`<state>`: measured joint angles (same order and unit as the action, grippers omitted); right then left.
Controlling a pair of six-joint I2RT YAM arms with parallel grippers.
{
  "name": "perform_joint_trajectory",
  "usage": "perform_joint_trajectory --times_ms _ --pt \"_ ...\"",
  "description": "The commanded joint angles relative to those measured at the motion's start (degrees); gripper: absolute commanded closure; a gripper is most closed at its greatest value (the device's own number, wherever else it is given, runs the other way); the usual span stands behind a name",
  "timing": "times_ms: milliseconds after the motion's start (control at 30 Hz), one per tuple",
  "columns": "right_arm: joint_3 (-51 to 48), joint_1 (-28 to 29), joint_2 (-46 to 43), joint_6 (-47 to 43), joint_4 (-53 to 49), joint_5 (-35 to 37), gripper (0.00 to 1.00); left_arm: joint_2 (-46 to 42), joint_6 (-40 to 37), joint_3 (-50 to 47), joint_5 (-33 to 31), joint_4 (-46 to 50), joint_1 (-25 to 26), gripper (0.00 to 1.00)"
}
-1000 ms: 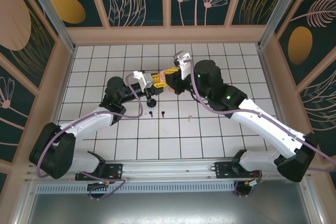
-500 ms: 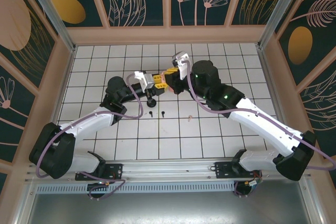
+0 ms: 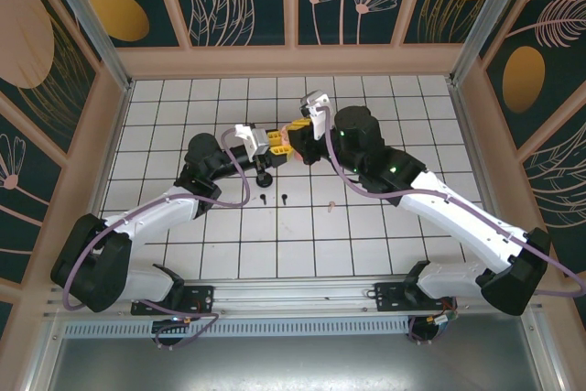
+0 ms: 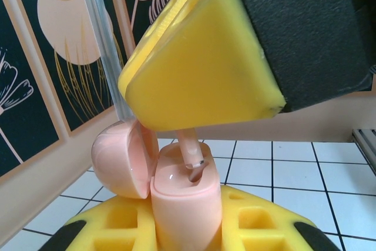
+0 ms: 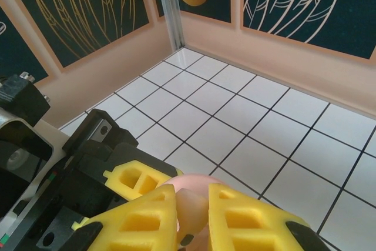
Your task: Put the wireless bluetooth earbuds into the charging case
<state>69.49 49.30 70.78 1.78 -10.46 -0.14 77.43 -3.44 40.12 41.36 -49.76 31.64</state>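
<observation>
My left gripper [image 4: 185,228] is shut on the pale pink charging case [image 4: 187,201], held upright with its domed lid [image 4: 117,157] swung open to the left. From above, my right gripper [image 5: 194,216] is shut on a pale pink earbud [image 5: 194,207]. The earbud's stem [image 4: 189,147] points down, with its tip at the mouth of a slot in the case top. In the top view the left gripper [image 3: 272,142] and right gripper [image 3: 298,134] meet over the middle of the table. Two black earbuds [image 3: 264,197] [image 3: 285,197] and a pale pink earbud [image 3: 330,202] lie on tiles nearer the arms.
The white grid-tiled table [image 3: 385,235] is walled by tan panels [image 3: 293,61] at the back and sides. A metal post [image 5: 170,4] stands in the far corner. Both arms cross the table's middle, and there is bare floor to the near right and far left.
The right arm has barely moved, its gripper staying over the case. The left arm and the loose earbuds have not moved.
</observation>
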Motion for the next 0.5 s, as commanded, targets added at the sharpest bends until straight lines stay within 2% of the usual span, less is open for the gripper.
perform_joint_trajectory --times_ms 0,467 --pt "-1.4 0.4 -0.8 -1.0 -1.1 0.7 0.84 -0.9 -0.2 2.0 0.5 -1.8 0.3 1.00" --pt "-2.7 0.5 -1.8 -1.5 -2.4 0.4 0.85 -1.1 0.3 2.6 0.5 -1.4 0.4 1.00"
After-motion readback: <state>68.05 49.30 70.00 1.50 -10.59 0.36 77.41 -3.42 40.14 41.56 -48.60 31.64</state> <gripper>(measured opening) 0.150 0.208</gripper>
